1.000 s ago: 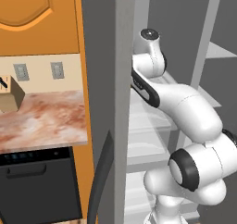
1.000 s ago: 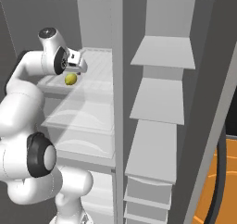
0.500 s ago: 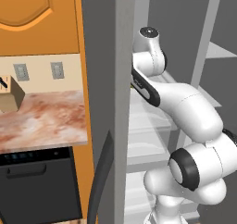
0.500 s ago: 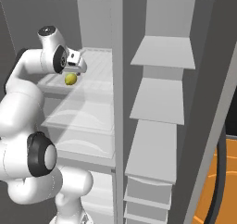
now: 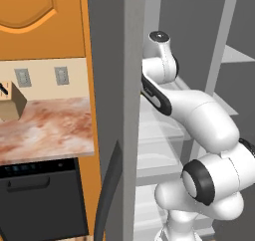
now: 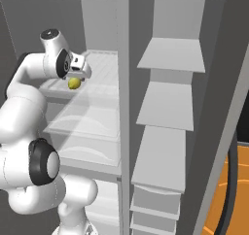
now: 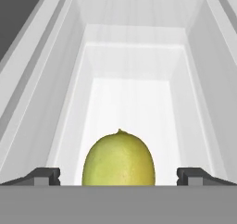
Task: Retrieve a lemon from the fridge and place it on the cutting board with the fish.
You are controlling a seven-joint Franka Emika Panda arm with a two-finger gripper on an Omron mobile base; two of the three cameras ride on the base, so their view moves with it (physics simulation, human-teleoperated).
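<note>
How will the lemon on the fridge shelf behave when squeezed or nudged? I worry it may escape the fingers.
The lemon is rounded and oval, so a nudge would probably roll it along the flat white shelf. Its smooth skin may slip unless gripped near its widest part. The open hand straddles it with room on both sides, which looks centred.

lemon (image 7: 118,159): yellow-green
fridge (image 6: 165,108): grey shell, white shelves
worktop (image 5: 42,128): mottled pink-brown marble
cabinet door (image 5: 42,21): orange
dishwasher (image 5: 40,200): black
</note>
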